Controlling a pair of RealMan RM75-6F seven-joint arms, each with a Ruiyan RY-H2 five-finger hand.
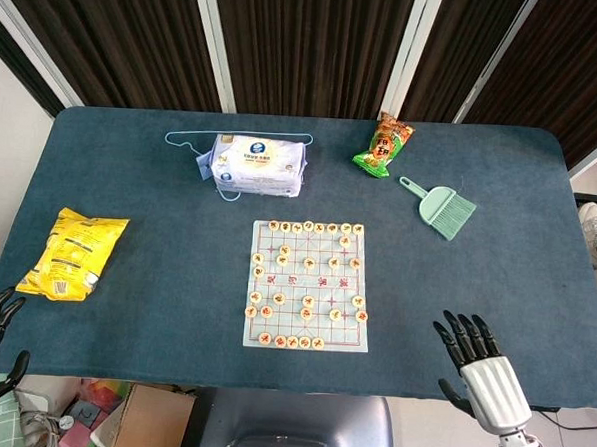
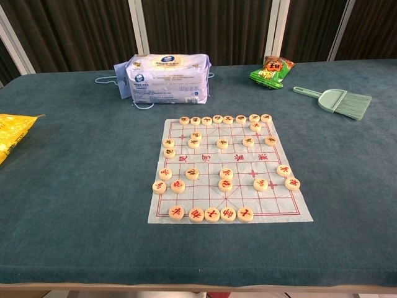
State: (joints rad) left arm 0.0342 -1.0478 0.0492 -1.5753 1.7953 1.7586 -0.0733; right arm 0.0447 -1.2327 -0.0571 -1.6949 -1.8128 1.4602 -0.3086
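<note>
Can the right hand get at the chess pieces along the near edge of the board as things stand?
Probably yes: the right hand is open at the table's near edge, and only bare cloth lies between it and the near row of chess pieces.

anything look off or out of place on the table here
Nothing spilled or damaged. The chess pieces lie scattered mid-game on the board, all flat. One oddity: a blue clothes hanger lies under the tissue pack. The yellow bag lies near the table's left edge. Both robot hands are empty.

bare cloth around chess board point(image 1: 307, 285) — clutter point(image 1: 256, 165) far edge
</note>
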